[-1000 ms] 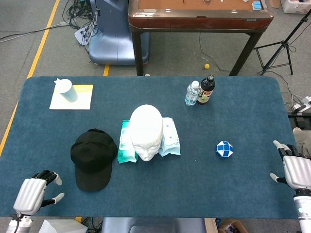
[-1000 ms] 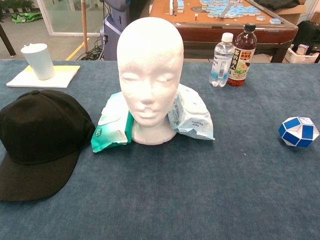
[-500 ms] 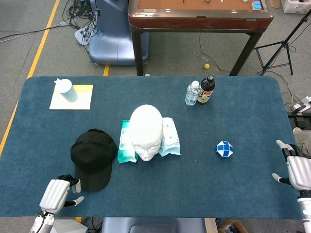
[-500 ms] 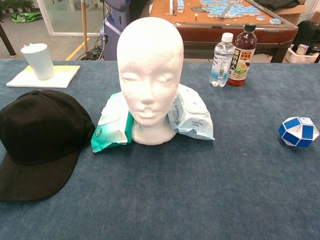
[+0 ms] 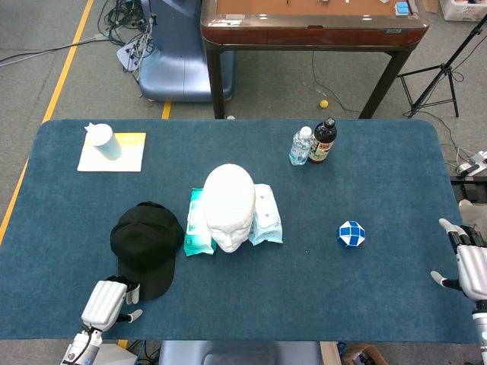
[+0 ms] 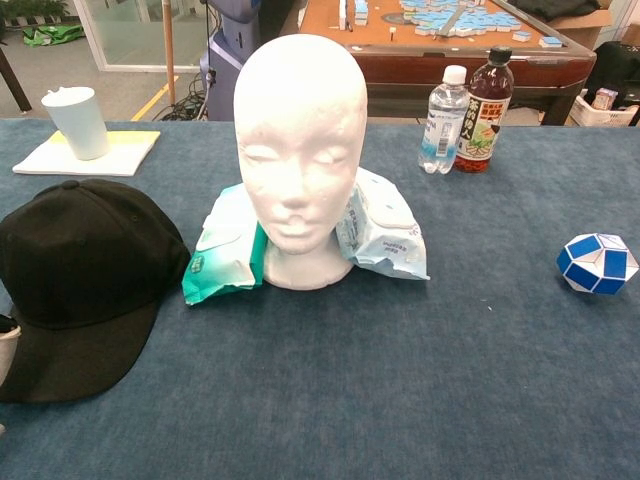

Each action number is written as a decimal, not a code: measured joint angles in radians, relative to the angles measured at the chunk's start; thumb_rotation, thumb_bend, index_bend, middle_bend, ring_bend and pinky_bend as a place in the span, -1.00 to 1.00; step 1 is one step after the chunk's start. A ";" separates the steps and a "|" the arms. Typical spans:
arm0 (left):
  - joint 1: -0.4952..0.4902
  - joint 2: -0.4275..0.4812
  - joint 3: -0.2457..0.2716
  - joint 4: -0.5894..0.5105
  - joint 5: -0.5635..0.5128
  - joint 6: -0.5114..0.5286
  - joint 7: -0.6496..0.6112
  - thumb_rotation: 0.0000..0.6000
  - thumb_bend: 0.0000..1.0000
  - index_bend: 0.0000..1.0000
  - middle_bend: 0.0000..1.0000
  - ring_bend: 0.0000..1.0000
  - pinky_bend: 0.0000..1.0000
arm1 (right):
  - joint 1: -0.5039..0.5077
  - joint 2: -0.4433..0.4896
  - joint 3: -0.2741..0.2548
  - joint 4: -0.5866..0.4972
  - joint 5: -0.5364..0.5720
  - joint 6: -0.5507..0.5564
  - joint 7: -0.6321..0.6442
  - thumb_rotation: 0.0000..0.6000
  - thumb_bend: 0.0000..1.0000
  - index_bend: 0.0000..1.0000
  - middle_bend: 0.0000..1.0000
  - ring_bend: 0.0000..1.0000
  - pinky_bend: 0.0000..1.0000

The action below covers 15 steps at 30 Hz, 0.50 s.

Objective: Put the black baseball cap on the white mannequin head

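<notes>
The black baseball cap is lying flat on the blue table, left of centre, with its brim pointing toward the near edge. Just to its right the white mannequin head is standing upright with its face toward the near side, bare on top. Two wipe packs are leaning against its neck: a green wipe pack on the left, between the head and the cap, and a pale blue wipe pack on the right.

The left hand is hovering at the near edge, right at the tip of the cap's brim; its back is facing the head camera and its fingers are pointing toward the cap, but whether they are touching the brim or how far apart they are cannot be told. In the chest view only a sliver of it is showing at the left border. The right hand is sitting at the near right corner, well apart from everything, holding nothing, with its fingers spread.

A blue-and-white puzzle ball is resting to the right of the head. At the far side a clear water bottle and a dark drink bottle are standing side by side, and a white cup is sitting on a yellow-edged sheet at the far left.
</notes>
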 measured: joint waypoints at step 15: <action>-0.021 -0.031 -0.022 0.060 -0.060 -0.035 0.014 1.00 -0.98 0.35 0.39 -0.06 -0.15 | 0.004 -0.001 0.003 0.002 0.010 -0.011 -0.003 1.00 -1.00 -0.86 -0.57 -0.75 -0.38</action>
